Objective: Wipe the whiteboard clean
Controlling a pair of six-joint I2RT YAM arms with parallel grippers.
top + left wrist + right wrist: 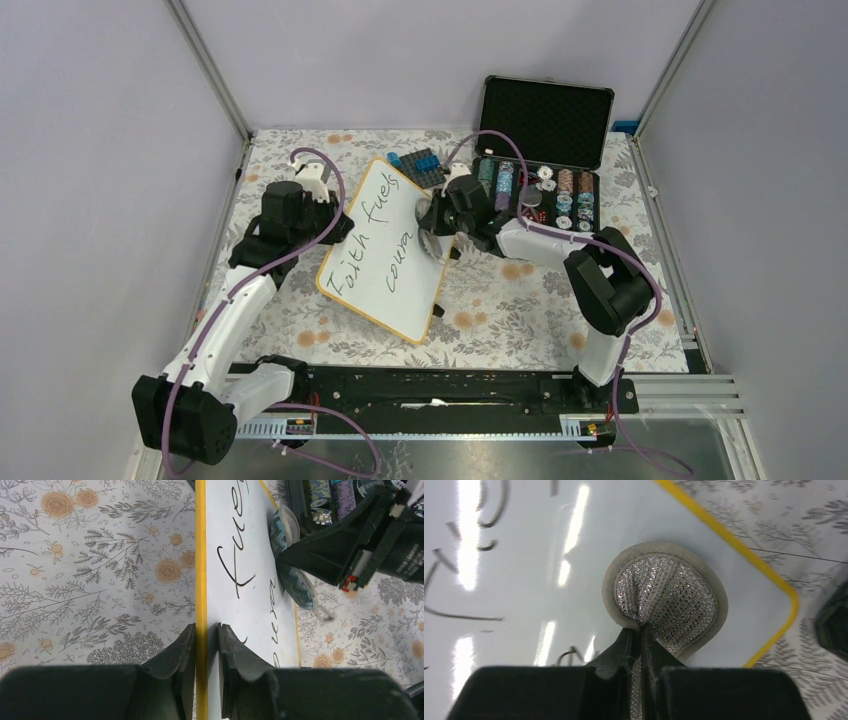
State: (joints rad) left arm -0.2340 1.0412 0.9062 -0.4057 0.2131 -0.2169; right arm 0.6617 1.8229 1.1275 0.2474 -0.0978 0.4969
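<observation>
A: Where's your whiteboard (385,250)?
B: Slantwise on the worktop (520,300); left claw (206,632) clamps its yellow rim; right claw (640,637) pinches a glittery pad (669,592) against it — chip case (545,125) crowds just behind.

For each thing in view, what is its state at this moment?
whiteboard: written on, not yet erased.
left claw: shut on the whiteboard's yellow rim.
right claw: shut on the round pad.
round pad: gripped, resting on the whiteboard.
chip case: open, lid raised.
</observation>
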